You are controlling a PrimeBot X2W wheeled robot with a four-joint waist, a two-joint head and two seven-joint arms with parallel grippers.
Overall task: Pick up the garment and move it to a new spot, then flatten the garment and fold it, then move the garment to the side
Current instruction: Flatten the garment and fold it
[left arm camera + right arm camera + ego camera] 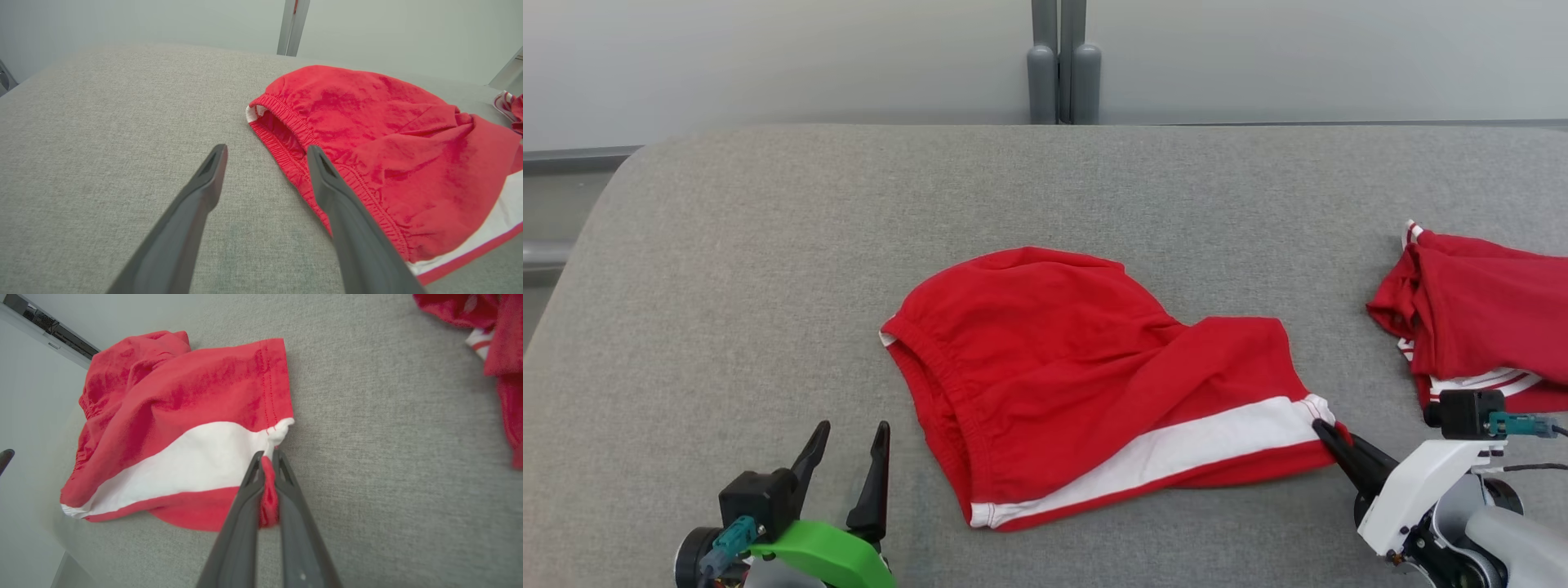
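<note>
Garment (pixel 1078 359), red shorts with a white side stripe, lies mid-tabletop (pixel 768 269). Right gripper (pixel 1321 428) fingers are clamped on its hem corner. Left gripper (pixel 852 431) fingers stand apart beside the waistband (pixel 935 367), whose white tab (pixel 888 337) is too small to read.

work surface (pixel 768 286): grey woven fabric covering, rounded far-left corner, lies flat. red cloth pile (pixel 1478 318) at right edge of head view, bunched and layered, with white bands and red stripes showing at its near and far ends; it rests on the surface. same pile sits at upper right of right wrist view. behind the surface: pale wall (pixel 768 57) and two grey upright posts (pixel 1062 82), side by side and touching, at centre of far edge. dark grey rail (pixel 572 155) runs low along the wall, far left.
</note>
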